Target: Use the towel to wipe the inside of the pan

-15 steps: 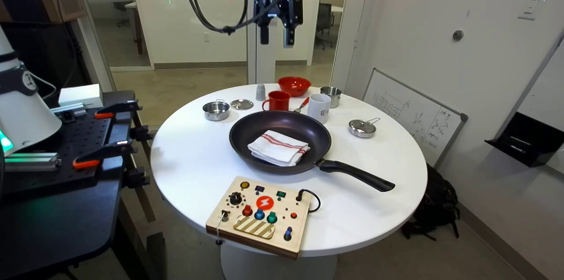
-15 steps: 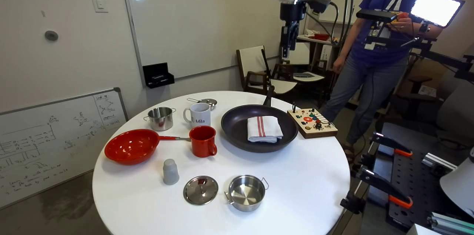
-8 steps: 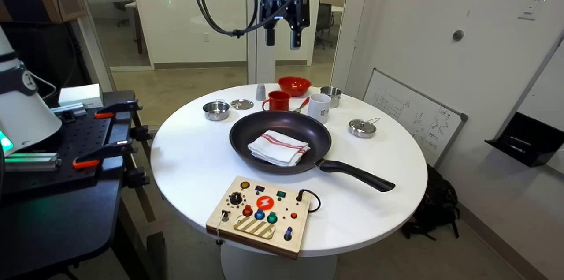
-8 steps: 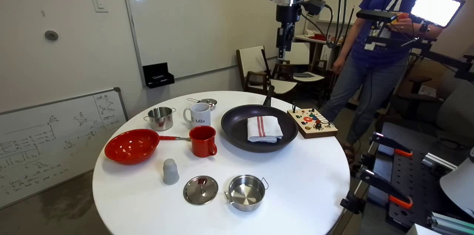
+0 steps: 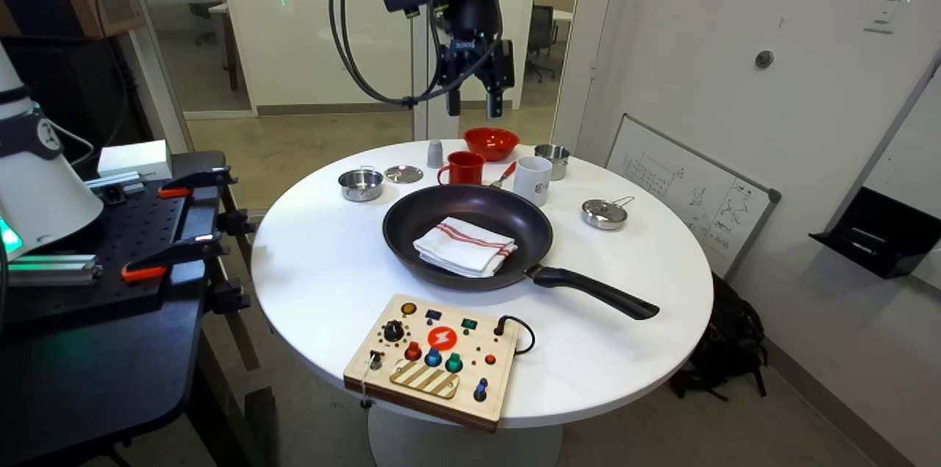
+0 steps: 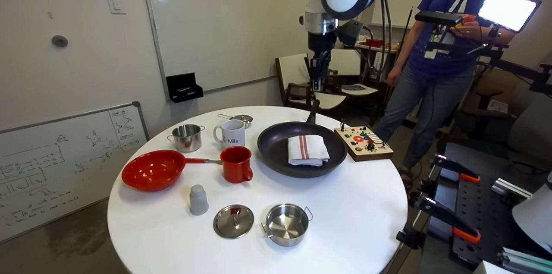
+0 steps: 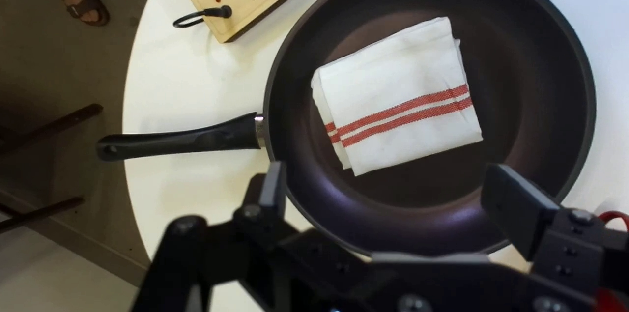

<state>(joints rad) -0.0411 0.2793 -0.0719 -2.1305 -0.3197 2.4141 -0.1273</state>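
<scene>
Towel (image 7: 398, 98) in pan (image 7: 545, 81), handle hole (image 7: 110, 150) in wrist view only.

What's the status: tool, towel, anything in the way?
Tool open, empty, raised clear of the pan. Towel folded, lying inside the pan. Wrist view: nothing seen between tool and towel.

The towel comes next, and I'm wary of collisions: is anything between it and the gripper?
Nothing visible: the open gripper hangs above, and the towel lies uncovered in the pan, which rises around it but not over it.
</scene>
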